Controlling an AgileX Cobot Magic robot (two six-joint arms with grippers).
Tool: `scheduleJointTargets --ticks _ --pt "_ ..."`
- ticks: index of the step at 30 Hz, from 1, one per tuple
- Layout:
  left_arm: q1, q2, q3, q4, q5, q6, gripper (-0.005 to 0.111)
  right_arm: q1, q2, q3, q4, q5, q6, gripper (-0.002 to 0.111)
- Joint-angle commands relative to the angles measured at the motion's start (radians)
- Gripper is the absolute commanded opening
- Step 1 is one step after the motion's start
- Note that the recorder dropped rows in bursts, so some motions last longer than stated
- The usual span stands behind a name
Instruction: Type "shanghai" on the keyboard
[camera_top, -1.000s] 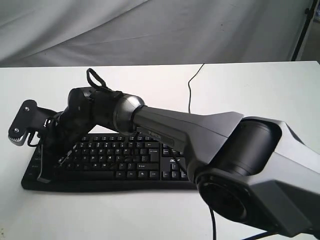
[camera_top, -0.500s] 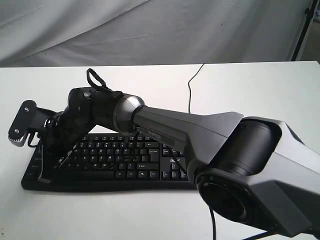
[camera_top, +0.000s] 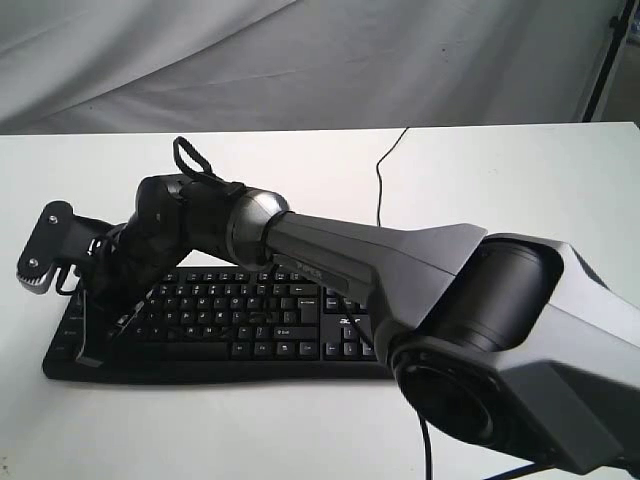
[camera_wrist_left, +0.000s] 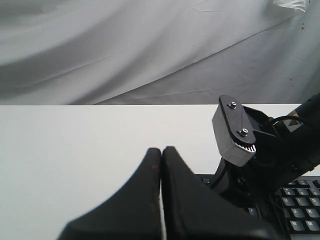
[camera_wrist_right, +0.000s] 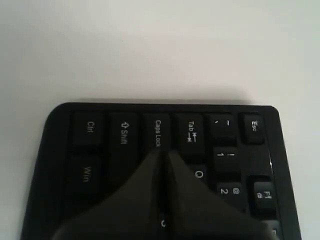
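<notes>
Reaching across from the right, the right arm (camera_top: 350, 255) puts its gripper (camera_wrist_right: 162, 152) over the keyboard's (camera_top: 250, 320) left end. Fingers are pressed together with no gap, nothing held. In the right wrist view the tips sit at the seam between Caps Lock (camera_wrist_right: 158, 132) and Tab (camera_wrist_right: 191, 132), over the next column of keys. You can't tell from these views whether a key is actually pressed.

The keyboard lies flat on the white table (camera_top: 520, 180), near-left area, long side running left to right. Its right end is hidden under the arm. The thin black cable (camera_top: 384, 175) runs from behind the arm toward the far edge.

The left gripper (camera_wrist_left: 161, 150) is also closed and empty, fingers touching along their length. It hangs over bare table left of the keyboard, facing the far edge, well apart from the right gripper.

A grey cloth (camera_top: 300, 60) hangs behind the table.
</notes>
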Motion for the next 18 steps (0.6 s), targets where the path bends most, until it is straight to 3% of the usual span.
scheduleJointTargets --ticks 1,18 --pt "-0.004 0.003 0.001 -0.004 -0.003 -0.001 0.001 0.0 0.004 -0.007 0.008 0.005 -0.003 0.0" --pt "-0.004 0.003 0.001 -0.004 -0.003 -0.001 0.001 -0.008 -0.01 -0.007 0.006 0.024 -0.009 0.0"
